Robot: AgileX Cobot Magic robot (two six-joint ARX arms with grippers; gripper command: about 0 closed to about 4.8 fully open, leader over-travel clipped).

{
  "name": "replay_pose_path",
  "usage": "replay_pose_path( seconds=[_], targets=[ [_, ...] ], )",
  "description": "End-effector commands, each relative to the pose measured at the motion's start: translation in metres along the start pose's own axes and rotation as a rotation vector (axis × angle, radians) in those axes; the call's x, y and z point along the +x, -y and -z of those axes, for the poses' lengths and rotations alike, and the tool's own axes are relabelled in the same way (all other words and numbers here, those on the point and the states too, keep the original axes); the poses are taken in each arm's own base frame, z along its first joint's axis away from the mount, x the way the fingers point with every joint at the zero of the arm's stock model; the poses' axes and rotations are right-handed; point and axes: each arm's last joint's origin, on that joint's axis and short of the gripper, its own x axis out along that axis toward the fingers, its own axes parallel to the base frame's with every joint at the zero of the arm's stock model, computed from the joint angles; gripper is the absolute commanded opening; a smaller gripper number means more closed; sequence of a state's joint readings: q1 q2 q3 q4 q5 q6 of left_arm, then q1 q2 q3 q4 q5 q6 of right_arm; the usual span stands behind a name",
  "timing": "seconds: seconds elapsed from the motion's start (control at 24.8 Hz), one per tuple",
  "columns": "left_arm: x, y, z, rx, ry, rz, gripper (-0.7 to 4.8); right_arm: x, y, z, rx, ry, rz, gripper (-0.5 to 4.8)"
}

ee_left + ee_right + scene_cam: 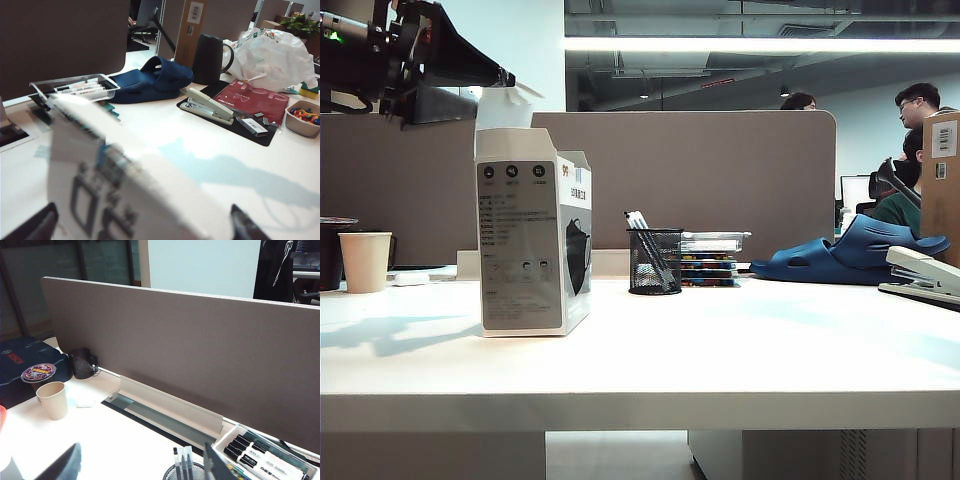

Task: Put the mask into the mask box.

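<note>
The mask box (533, 240), a tall white and grey carton with a black mask picture on its side, stands upright on the table's left half with a top flap (505, 105) raised. My left gripper (506, 78) hangs just above that flap. In the left wrist view my left gripper (140, 227) is open, its dark fingertips (35, 227) far apart, with the blurred printed top of the mask box (125, 170) filling the gap. The mask is hidden in every view. My right gripper (140, 467) stands open and empty above the table, outside the exterior view.
A mesh pen holder (654, 262) and a clear tray of markers (712, 243) stand behind the table's middle. Blue slippers (850, 250), a stapler (923, 275) and a brown cardboard box (941, 180) are at the right. A paper cup (365, 262) sits far left.
</note>
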State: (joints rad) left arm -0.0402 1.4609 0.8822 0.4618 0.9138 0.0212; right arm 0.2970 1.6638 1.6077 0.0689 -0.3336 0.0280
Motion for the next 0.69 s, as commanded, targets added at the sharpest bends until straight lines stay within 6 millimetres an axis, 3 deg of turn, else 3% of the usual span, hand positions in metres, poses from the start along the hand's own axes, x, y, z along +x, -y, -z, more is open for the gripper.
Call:
replay_pose_path(
  seconds=[0.04,0.24,0.4,0.53,0.69],
  targets=[
    [0.000,0.002,0.001,-0.024,-0.015,0.026,4.79,-0.002,-0.001,-0.004,-0.007,0.013,-0.002,3.06],
    [-0.002,0.005,-0.002,-0.014,-0.006,0.097,4.79,-0.004,0.002,-0.006,-0.008,0.015,0.010,3.06],
    [-0.007,0.011,-0.016,0.049,0.039,0.092,4.79,-0.012,0.000,-0.011,-0.009,0.007,0.013,3.03],
    [-0.016,0.018,-0.029,0.093,0.071,0.060,4.79,-0.023,0.004,-0.020,-0.038,0.017,0.033,2.17],
    [-0.036,0.029,-0.052,0.122,0.125,0.004,4.79,-0.047,0.014,-0.034,-0.040,0.018,0.085,2.06]
  ],
)
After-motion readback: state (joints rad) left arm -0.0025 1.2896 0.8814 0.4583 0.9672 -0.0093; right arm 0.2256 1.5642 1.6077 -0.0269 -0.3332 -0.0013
